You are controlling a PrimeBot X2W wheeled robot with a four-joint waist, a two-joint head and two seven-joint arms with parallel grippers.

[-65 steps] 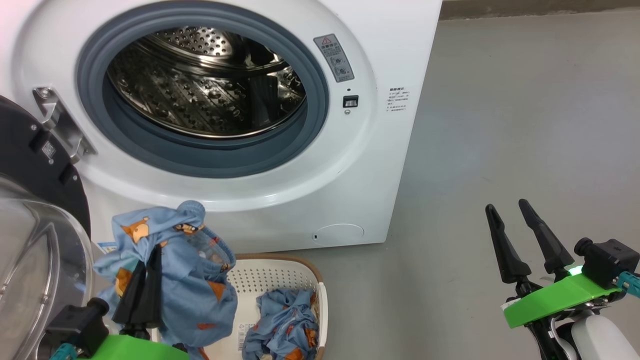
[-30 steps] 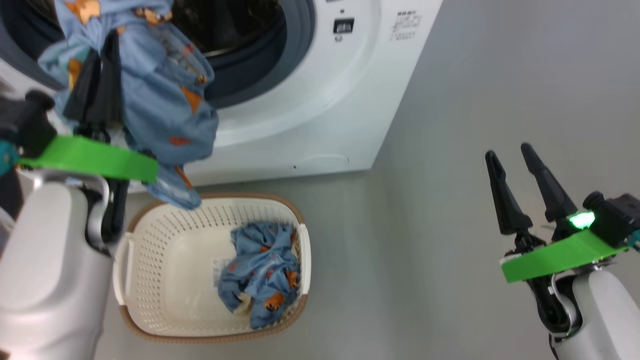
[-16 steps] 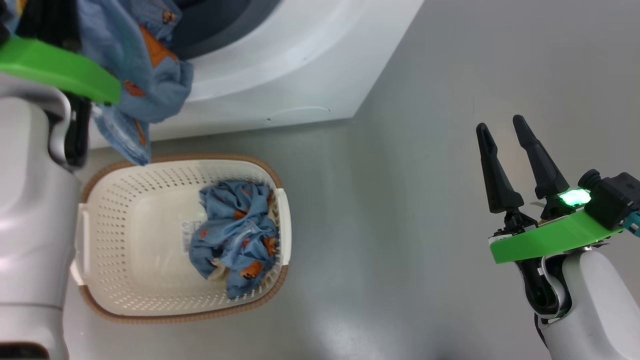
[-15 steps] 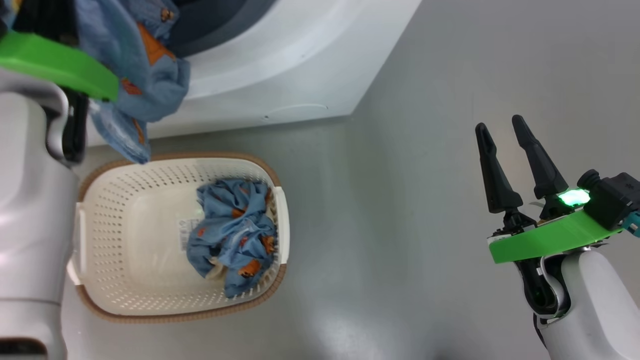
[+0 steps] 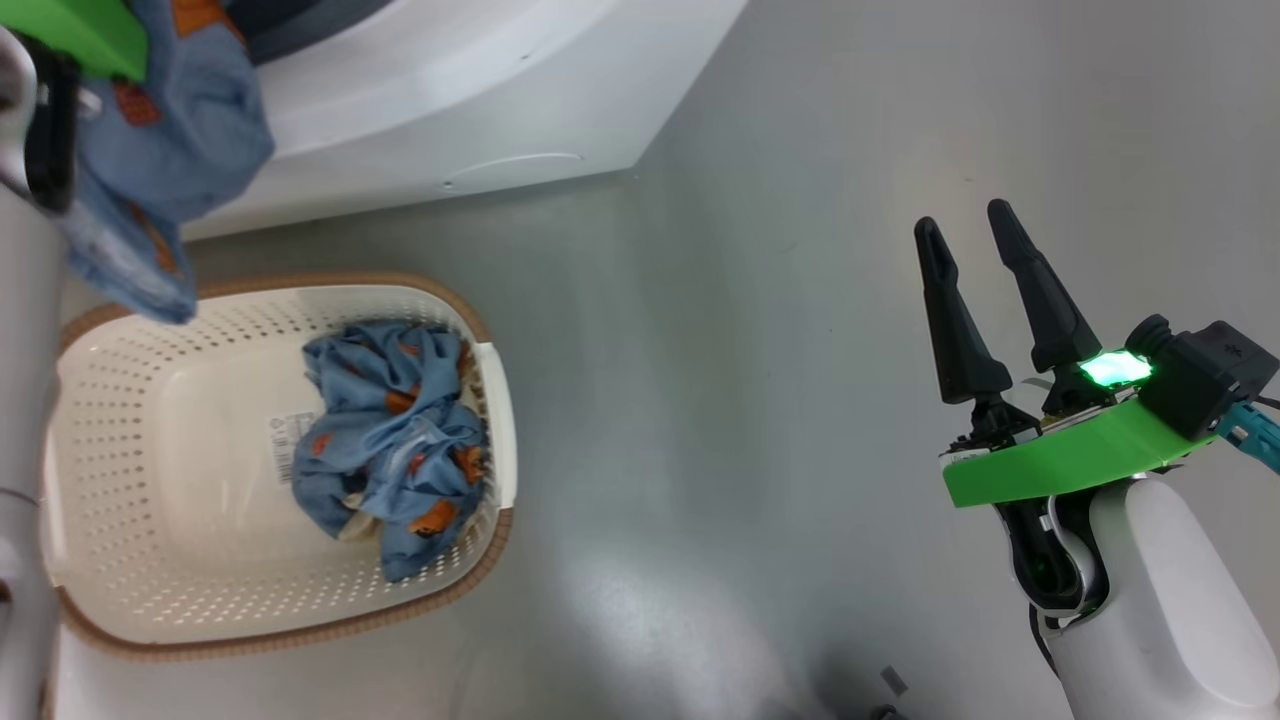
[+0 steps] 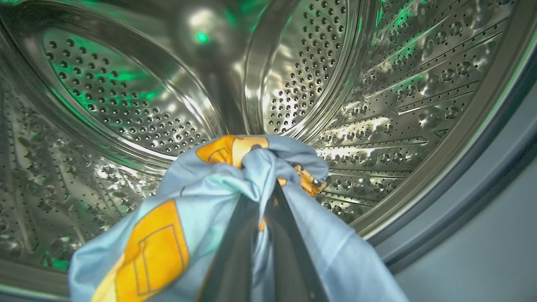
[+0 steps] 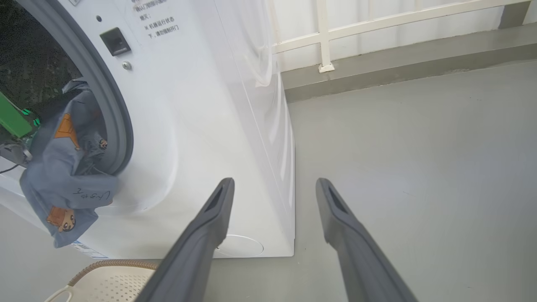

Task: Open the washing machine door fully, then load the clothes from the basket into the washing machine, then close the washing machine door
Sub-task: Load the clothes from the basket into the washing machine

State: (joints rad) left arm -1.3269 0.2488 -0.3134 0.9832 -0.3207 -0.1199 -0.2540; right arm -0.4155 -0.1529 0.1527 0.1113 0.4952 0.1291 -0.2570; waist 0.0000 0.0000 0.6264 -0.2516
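My left gripper (image 6: 268,191) is shut on a light blue garment (image 6: 188,201) with orange prints, and holds it at the mouth of the steel drum (image 6: 126,105) of the washing machine (image 5: 450,100). In the right wrist view the garment (image 7: 67,167) hangs over the grey gasket (image 7: 113,113) and down the white front. More of the clothes (image 5: 390,440) lie bunched at the right side of the cream basket (image 5: 495,400) on the floor below the machine. My right gripper (image 5: 962,216) stands open over bare floor far to the right, holding nothing. The washing machine door is out of view.
Grey floor (image 5: 750,350) stretches between the basket and my right arm. My left forearm (image 5: 20,400) runs along the basket's left side. A white railing (image 7: 323,37) and a low kerb stand behind the machine on its right.
The camera has tilted down and turned. My left gripper has carried the garment across and down to the drum mouth. The right gripper stays open but has moved lower.
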